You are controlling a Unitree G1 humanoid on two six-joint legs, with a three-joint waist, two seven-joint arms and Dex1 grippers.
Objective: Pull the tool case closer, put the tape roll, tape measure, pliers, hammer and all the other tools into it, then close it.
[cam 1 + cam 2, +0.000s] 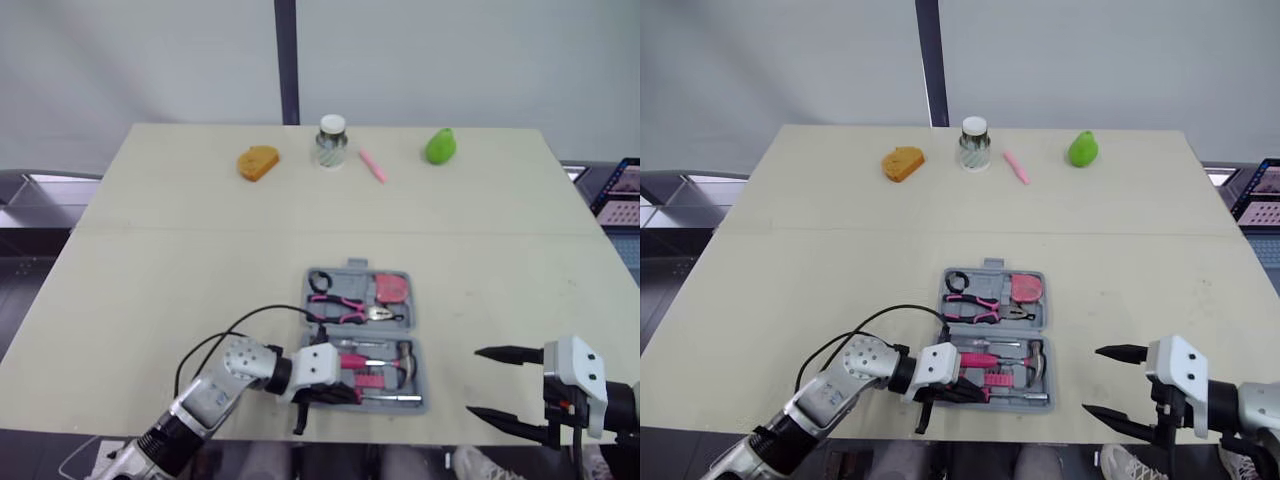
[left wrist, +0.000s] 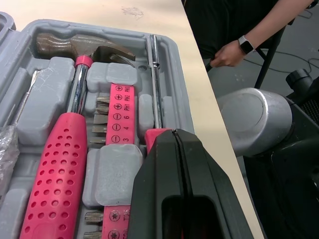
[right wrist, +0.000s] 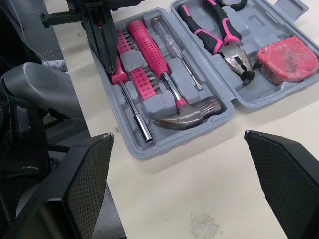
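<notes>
The tool case (image 2: pixel 172 74) lies open and flat near the front edge of the table, in the middle between my arms, close enough, I judge, that both of them can work over it. Its long axis runs left to right, with the hinge line along it. My left gripper (image 2: pixel 178 139) hangs over the near half with its two fingers pressed together and nothing visible between them. The tips point down at the pink grip of the driver (image 3: pixel 132 102), probably to seat it in its moulded slot by the near wall. The hammer (image 2: pixel 75 107) lies beside it in its own recess, long axis along the case, head towards my right and pink handle towards my left. In the far half the pliers (image 3: pixel 219 35) lie the same way (handles left, nose right), with the tape measure (image 3: pixel 289 59) in the right corner and the tape roll (image 1: pixel 318 281) in the left. My right gripper (image 1: pixel 476 381) waits spread wide at the table's near right edge, well apart from the case, likely to keep clear of the left arm. Closing the case looks like what is left.
</notes>
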